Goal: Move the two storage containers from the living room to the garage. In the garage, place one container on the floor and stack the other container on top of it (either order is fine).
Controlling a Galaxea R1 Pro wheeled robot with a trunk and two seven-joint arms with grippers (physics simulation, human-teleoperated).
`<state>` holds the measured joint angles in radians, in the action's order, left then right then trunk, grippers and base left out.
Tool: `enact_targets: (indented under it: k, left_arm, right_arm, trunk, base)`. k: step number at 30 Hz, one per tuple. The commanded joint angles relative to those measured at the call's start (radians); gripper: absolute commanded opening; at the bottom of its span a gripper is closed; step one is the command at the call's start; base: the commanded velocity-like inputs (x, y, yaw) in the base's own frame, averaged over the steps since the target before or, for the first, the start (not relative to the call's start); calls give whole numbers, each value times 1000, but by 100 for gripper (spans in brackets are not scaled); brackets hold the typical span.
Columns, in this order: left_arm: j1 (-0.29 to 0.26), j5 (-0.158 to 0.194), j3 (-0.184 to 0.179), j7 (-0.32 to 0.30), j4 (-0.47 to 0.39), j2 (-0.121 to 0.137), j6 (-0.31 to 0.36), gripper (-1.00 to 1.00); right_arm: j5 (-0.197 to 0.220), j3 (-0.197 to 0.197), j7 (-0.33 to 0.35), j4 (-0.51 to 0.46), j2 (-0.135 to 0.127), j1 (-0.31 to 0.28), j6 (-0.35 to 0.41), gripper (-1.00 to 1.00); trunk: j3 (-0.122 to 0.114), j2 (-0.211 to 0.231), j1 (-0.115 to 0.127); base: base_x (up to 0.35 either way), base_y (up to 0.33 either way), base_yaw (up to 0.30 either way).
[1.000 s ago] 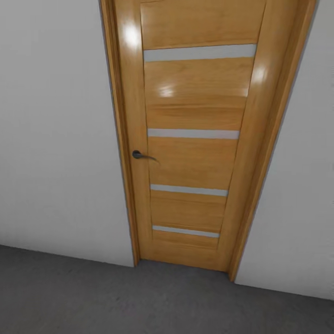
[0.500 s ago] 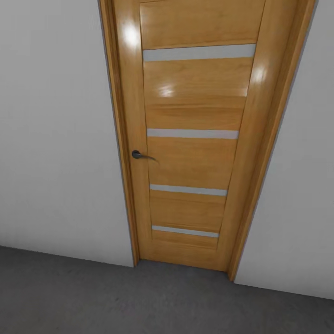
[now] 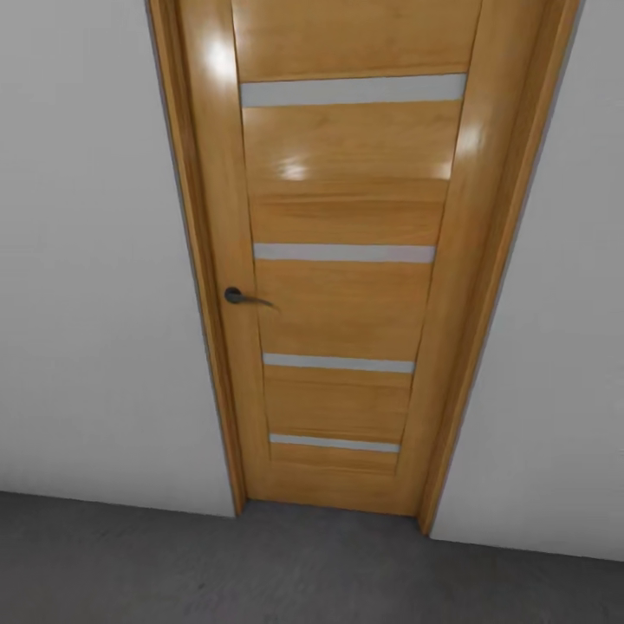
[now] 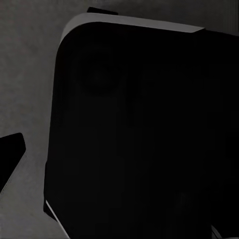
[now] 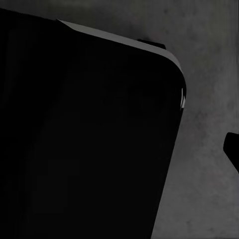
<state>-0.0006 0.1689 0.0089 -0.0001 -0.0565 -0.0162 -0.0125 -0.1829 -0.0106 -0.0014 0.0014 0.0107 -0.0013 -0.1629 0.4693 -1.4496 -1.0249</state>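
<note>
A: Begin at the grippers. How do the jaws stand?

B: I cannot tell for either arm. In the left wrist view a big black rounded body (image 4: 139, 134) with a pale edge takes up most of the picture, and a small black tip (image 4: 10, 154) pokes in at about nine o'clock. Whether that tip is a finger I cannot say, so whether the left jaws are parted or closed stays unknown. The right wrist view is alike: a dark rounded bulk (image 5: 84, 134) from the centre out to nine o'clock, and a small dark piece (image 5: 233, 149) at three o'clock. Same answer there: unknown.

A: Any bins, or anything in them?

B: No orange-red shows in these pictures, so I cannot say where the two containers are or whether they hold anything.

A: What lies beyond the dark shapes?

B: Rough, mottled grey concrete floor (image 4: 30, 74) behind the black body in the left wrist view, and the same floor in the right wrist view toward one to five o'clock.

A: And the head camera?

B: It gives what the wrist cameras do not: a light-wood door (image 3: 347, 295), closed in its frame, with four narrow frosted strips (image 3: 344, 253) across it and a dark lever handle (image 3: 243, 297) near nine o'clock of the door. Plain white wall (image 3: 87, 303) stands on both sides. The grey floor runs along six o'clock, meeting the wall and the door's foot.
</note>
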Motion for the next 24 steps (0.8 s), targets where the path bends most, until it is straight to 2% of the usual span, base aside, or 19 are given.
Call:
enact_targets:
  k: [1, 9, 24]
  left_arm:
    - [0, 8, 0, 0, 0, 0, -1, 100]
    - [0, 7, 0, 0, -1, 0, -1, 100]
    - [0, 7, 0, 0, -1, 0, -1, 100]
  right_arm:
    - [-4, 0, 0, 0, 0, 0, -3, 100]
    - [-4, 0, 0, 0, 0, 0, -2, 100]
    - [-5, -5, 0, 0, -1, 0, -1, 100]
  trunk:
    - [1, 0, 0]
    - [1, 0, 0]
    - [1, 0, 0]
  base:
    - [41, 0, -234]
    - [12, 0, -204]
    - [10, 6, -16]
